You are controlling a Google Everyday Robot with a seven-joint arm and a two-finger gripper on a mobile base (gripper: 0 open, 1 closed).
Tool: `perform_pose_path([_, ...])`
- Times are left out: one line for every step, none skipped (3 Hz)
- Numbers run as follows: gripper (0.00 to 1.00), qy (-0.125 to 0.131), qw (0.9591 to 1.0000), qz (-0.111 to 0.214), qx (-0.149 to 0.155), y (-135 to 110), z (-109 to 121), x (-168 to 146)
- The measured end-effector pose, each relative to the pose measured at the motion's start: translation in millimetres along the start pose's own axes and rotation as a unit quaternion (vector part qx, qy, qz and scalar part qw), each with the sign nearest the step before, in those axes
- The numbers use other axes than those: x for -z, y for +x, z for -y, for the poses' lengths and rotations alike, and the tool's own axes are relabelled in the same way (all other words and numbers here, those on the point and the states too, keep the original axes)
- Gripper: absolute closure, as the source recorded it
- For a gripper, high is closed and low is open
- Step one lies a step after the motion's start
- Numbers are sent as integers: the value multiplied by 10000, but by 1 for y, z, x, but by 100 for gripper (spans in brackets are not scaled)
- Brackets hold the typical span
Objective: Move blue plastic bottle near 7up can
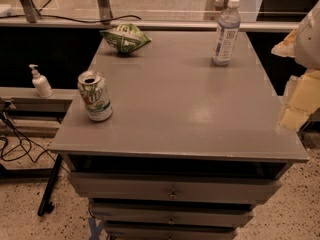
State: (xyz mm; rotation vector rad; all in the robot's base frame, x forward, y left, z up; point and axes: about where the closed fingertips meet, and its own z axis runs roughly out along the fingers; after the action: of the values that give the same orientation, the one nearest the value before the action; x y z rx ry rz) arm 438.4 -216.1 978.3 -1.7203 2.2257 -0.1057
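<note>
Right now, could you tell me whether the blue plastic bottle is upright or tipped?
Upright: the blue plastic bottle stands on its base, cap uppermost. The tool hangs at the right edge, apart from it.

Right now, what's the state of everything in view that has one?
blue plastic bottle: upright, capped, back right
7up can: upright, mouth open, front left
snack bag: crumpled, lying back left
pump bottle: upright on side ledge
end effector: at right edge, apart from the bottle
</note>
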Motion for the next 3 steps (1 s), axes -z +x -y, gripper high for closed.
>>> perform_pose_path([0,59,10000,51,18,-1,4,2])
perform_pose_path([0,238,9988,396,-169,8,44,-8])
perform_pose_path([0,459,9933,898,-572,30,115,-30])
